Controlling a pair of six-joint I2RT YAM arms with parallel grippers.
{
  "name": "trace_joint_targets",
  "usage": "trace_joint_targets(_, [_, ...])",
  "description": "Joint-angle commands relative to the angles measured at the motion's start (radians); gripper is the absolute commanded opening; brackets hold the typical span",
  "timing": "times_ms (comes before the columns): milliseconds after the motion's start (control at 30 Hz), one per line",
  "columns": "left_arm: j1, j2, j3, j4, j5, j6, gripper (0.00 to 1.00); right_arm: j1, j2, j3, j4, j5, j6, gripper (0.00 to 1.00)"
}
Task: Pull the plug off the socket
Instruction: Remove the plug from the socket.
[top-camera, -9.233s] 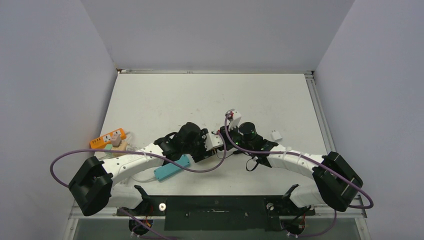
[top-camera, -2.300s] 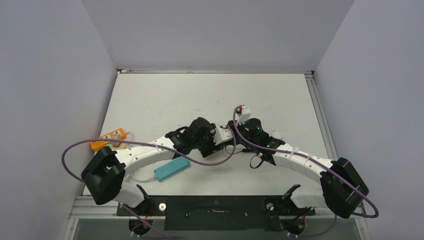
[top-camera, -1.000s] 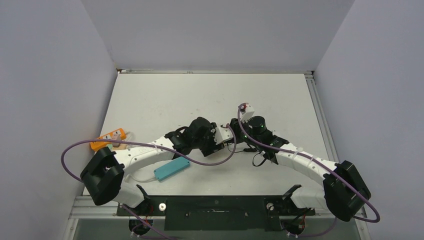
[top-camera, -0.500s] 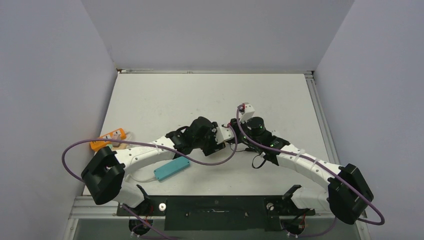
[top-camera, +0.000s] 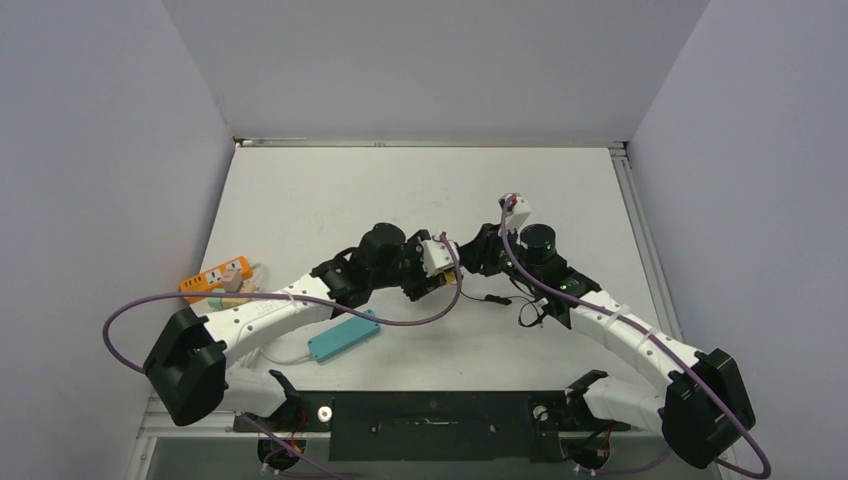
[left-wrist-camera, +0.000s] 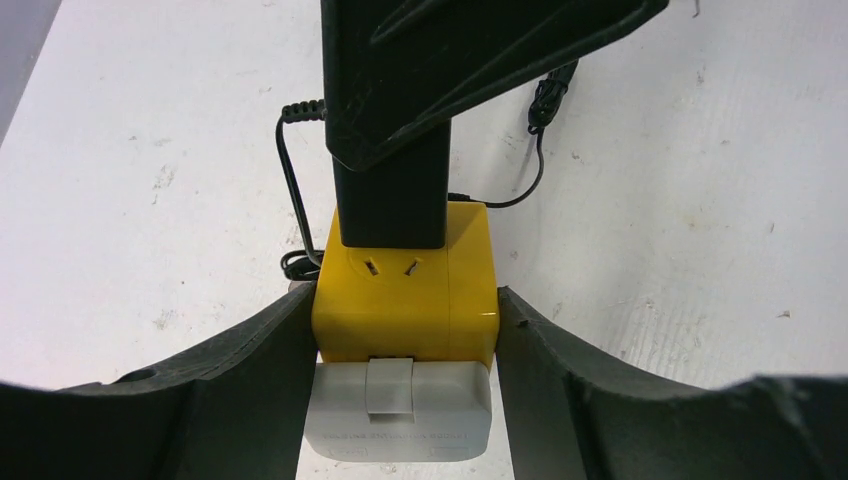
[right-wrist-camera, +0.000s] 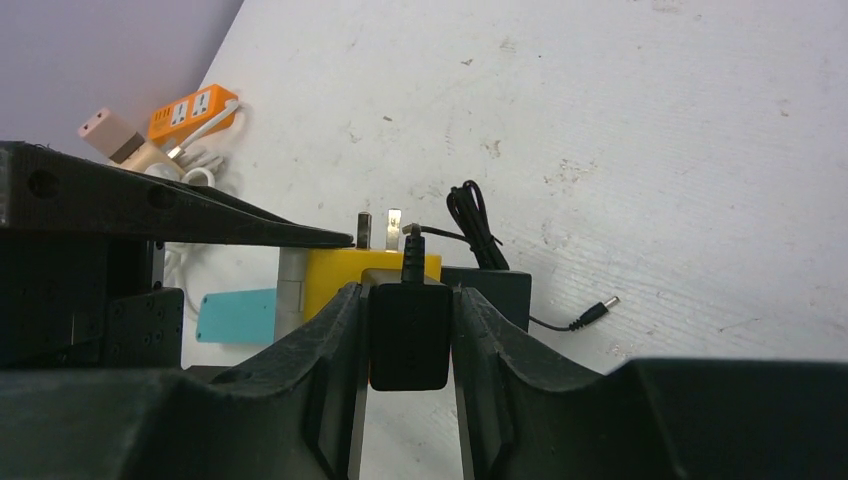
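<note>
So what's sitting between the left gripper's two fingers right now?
In the left wrist view, the yellow socket cube fills the gap between the left gripper's fingers, a white adapter below it and the black plug seated in its face.

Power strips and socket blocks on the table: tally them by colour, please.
Yellow: 1, the socket cube clamped by the left gripper
Orange: 1, the power strip at the left edge
Teal: 1, the strip near the left arm
Total: 3
</note>
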Motion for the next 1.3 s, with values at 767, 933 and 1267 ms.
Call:
trace_joint_targets(767, [-0.045,0.104,0.009,-0.264,-0.375,0.026,0.0,-0.06,-0.012,0.128,-0.086,0.075,-0.029,0.05])
trace_joint_targets(933, [-0.043,0.128,0.023,-0.284,-0.432,0.011,0.0,-0.05,-0.038,0.14,-0.158,0.179,-0.064,0.05])
trace_joint_targets(1267, [-0.042,0.153,0.035,-0.282,-0.405,-0.009,0.0,0.108,-0.013,0.116,-0.079,0.26,-0.022,0.05])
